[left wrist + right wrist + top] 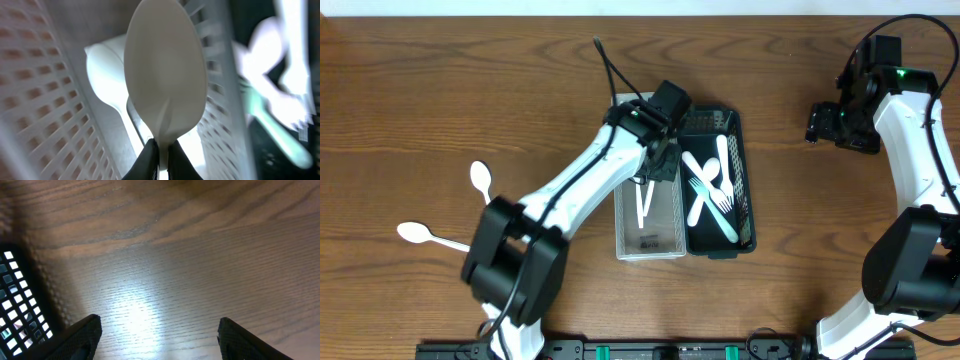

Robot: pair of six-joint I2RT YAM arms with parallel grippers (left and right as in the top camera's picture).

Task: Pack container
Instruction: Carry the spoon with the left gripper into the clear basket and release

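Note:
My left gripper (647, 182) is shut on a white plastic spoon (165, 80) and holds it inside the clear perforated bin (665, 240), bowl pointing away from the camera. Another white spoon (107, 75) lies below it in that bin. The black perforated bin (745, 200) to the right holds several white forks and utensils (715, 190). Two more white spoons lie on the table at left, one (480, 178) nearer the bins and one (420, 234) at far left. My right gripper (157, 335) is open and empty over bare wood, right of the black bin (20, 310).
The left arm stretches diagonally from the front left base (515, 270) to the bins. The right arm (905, 110) stands at the far right edge. A black rail (620, 350) runs along the table's front edge.

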